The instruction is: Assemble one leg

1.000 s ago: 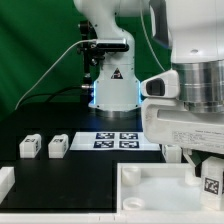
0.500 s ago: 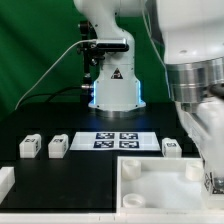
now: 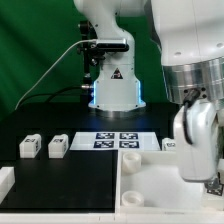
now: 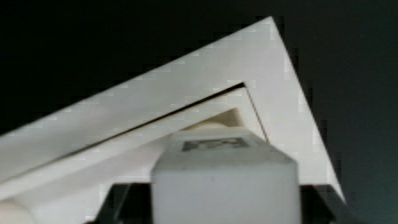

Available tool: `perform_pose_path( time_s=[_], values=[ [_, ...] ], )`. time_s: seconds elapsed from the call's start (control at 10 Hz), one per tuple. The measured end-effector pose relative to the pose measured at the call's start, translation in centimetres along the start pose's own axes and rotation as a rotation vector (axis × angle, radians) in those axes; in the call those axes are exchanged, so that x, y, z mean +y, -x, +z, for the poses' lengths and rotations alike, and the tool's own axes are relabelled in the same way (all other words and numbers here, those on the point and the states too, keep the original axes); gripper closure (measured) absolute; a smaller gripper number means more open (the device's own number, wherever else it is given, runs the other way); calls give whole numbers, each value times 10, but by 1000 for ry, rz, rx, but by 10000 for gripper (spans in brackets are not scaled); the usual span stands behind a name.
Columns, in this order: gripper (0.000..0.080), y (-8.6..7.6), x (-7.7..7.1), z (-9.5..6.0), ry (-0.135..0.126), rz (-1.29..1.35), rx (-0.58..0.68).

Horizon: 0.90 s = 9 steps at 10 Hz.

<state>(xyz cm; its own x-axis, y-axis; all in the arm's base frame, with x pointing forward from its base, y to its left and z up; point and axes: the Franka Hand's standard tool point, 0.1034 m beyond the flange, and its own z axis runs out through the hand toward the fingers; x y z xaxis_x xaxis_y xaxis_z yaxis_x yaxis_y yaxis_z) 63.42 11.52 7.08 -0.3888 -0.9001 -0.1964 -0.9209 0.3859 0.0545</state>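
In the wrist view, my gripper (image 4: 222, 208) is shut on a leg (image 4: 221, 175), a white block with a tag on its face, held between the dark fingers (image 4: 128, 206). It stands in a corner of the large white tray-like piece (image 4: 231, 75). In the exterior view, my gripper (image 3: 208, 176) is low at the exterior view's right edge, above the tray piece (image 3: 150, 182); the held leg is mostly hidden there. Two more legs (image 3: 29, 146) (image 3: 58, 146) stand at the left, and another leg (image 3: 170, 146) stands beside the marker board.
The marker board (image 3: 117, 140) lies flat in front of the arm's base (image 3: 112, 90). A white part (image 3: 5, 182) pokes in at the exterior view's left edge. The table is black and the backdrop is green.
The wrist has turned, uncovering the leg beside the marker board. The held leg stays in the gripper and in the corner of the tray piece.
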Motion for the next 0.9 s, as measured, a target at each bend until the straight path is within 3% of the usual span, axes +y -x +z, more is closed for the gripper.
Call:
perform_pose_path(
  time_s=[0.1,0.2,0.3,0.4,0.5,0.7,0.9],
  values=[
    [403,0,2,2,7,-15,1],
    [403,0,2,2,7,-16,2],
    [228,1,4,4,4,-18,1],
    [228,3,12,5,-16,-25,-2],
    [166,8,21,2,-13,-31,-5],
    [155,17,23,-6,-19,-42,-15],
    [151,16,24,-3,-16,-46,-12]
  ],
)
